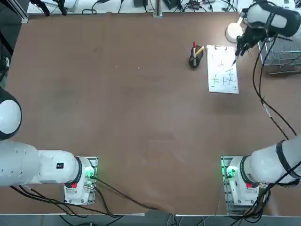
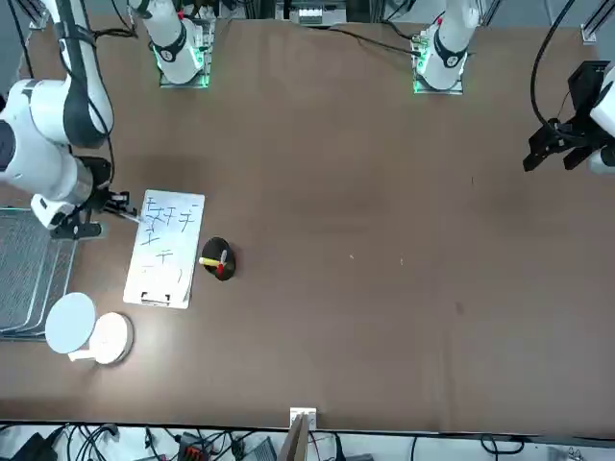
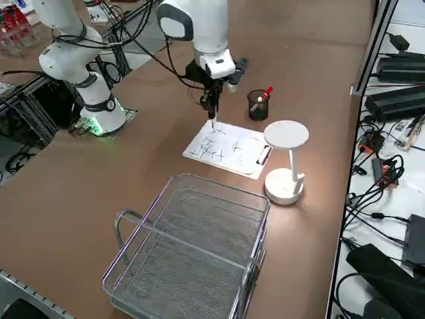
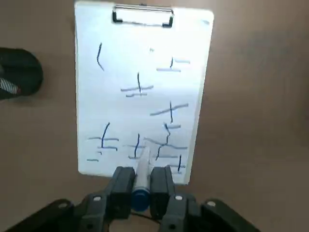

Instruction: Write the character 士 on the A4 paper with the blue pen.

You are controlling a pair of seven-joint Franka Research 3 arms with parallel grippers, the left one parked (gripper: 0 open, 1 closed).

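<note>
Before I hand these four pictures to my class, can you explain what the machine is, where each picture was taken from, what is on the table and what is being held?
Two robot arms sit side by side at a brown table; only the right arm works. One picture looks down from overhead, one faces the robot from across the table, one looks from its right side, and one sits on the working wrist.

The right gripper is shut on the blue pen, held over the near end of the A4 paper, which carries handwritten marks and a metal clip. Beside the paper stands a black pen cup holding other pens. A white lamp and a wire basket are nearby.
</note>
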